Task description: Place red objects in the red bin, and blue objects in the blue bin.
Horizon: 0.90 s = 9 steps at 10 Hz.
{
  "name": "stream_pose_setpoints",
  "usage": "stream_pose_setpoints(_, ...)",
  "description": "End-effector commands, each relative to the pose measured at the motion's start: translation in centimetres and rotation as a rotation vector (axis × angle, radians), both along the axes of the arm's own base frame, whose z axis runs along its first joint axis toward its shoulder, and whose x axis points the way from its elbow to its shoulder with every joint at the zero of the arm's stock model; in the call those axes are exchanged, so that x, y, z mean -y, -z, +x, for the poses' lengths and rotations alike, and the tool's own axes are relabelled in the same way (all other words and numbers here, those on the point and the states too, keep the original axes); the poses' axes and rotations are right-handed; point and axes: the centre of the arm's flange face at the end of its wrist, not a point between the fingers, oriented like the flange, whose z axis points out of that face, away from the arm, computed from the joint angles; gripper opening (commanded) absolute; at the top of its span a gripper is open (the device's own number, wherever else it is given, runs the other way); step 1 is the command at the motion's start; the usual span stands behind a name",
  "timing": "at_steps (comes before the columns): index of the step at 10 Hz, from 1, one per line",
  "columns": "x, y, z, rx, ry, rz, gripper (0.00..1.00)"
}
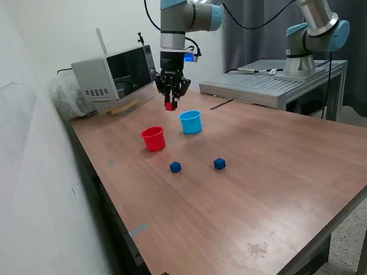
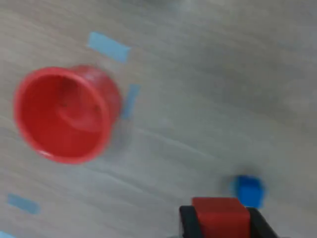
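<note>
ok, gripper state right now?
Gripper: shut on a red cube, held in the air above the table, near the red cup and the blue cup.

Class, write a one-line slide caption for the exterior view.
Gripper holds a red cube above the table, near the red cup and blue cup; two blue cubes wait.

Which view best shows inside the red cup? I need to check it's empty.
The wrist view: it looks down into the red cup, though blur hides any contents. The exterior view shows the red cup side-on, its interior mostly hidden.
</note>
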Motion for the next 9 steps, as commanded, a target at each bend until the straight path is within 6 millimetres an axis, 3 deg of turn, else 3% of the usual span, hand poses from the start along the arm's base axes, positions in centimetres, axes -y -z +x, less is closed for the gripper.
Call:
stream_pose_setpoints(1,-4.5,1.1,-3.1,-0.031,0.208,-0.04,0.0)
stream_pose_setpoints(4,-5.7,5.3,-6.0,-0.022,0.349,-0.036,0.0)
stream_pose_setpoints(6,-7.3,6.7,-6.1,0.008,0.397,-0.022,0.0)
stream_pose_setpoints(9,-12.3,7.4,-5.5,0.028,0.463,-0.002,0.0)
